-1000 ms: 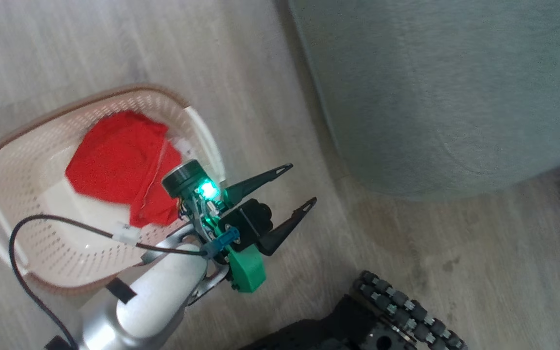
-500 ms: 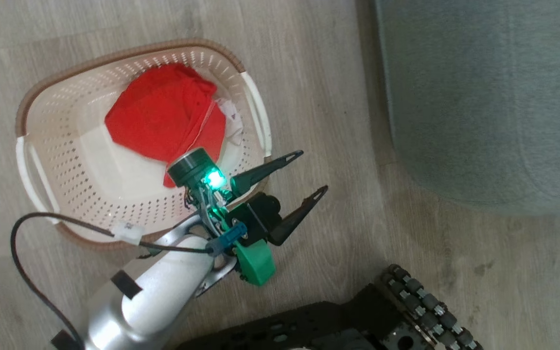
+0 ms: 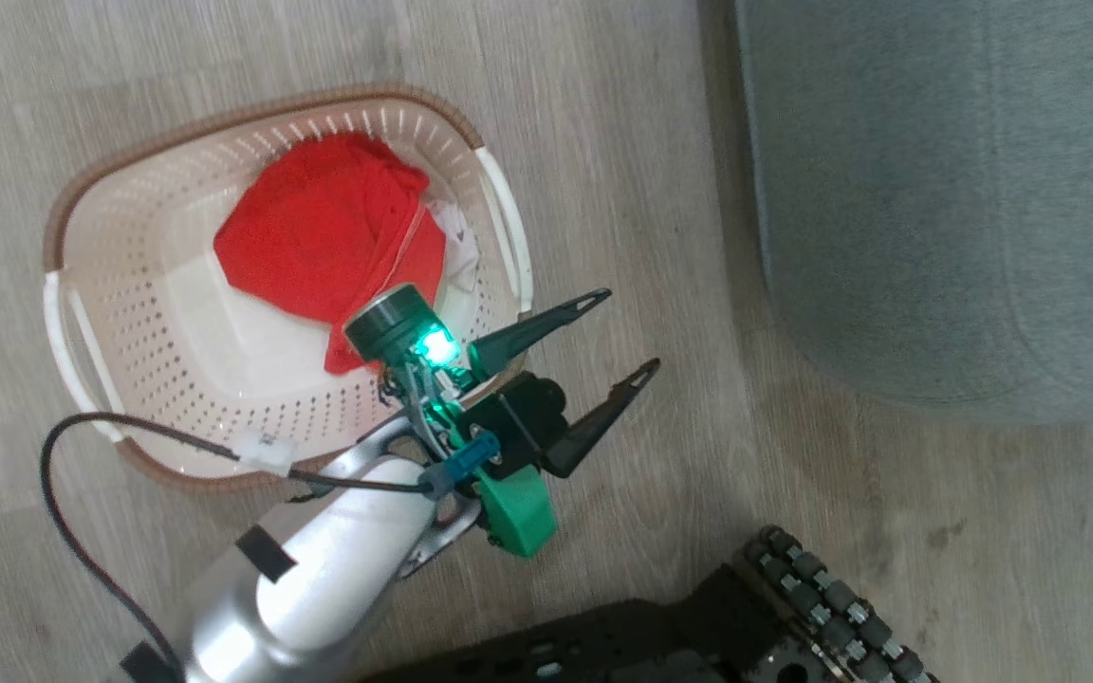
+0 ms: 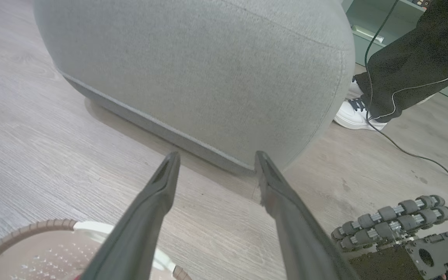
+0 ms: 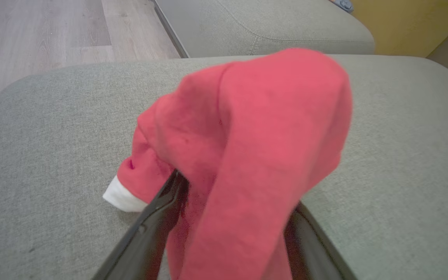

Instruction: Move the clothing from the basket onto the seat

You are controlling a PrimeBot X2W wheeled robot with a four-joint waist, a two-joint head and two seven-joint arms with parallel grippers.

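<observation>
**A:** The head camera has swung round since a second ago, so the basket (image 3: 129,313) now sits fuller in view. The left tool (image 3: 628,329) keeps hovering just past its rim, fingers spread, empty.

**B:** And the right tool (image 5: 237,190)?

**A:** It's over the seat (image 5: 53,136), fingers apart, with a red garment (image 5: 247,116) draped across them. I'd say the drop is in hand.

**B:** Next?

**A:** Pull clear of the cloth, then go for the other red garment (image 3: 319,237) lying in the basket. Pinch a fold, not the wall.

Draped, blurred clothing (image 5: 247,136) hides the right tool's (image 5: 231,182) fingertips.
</observation>
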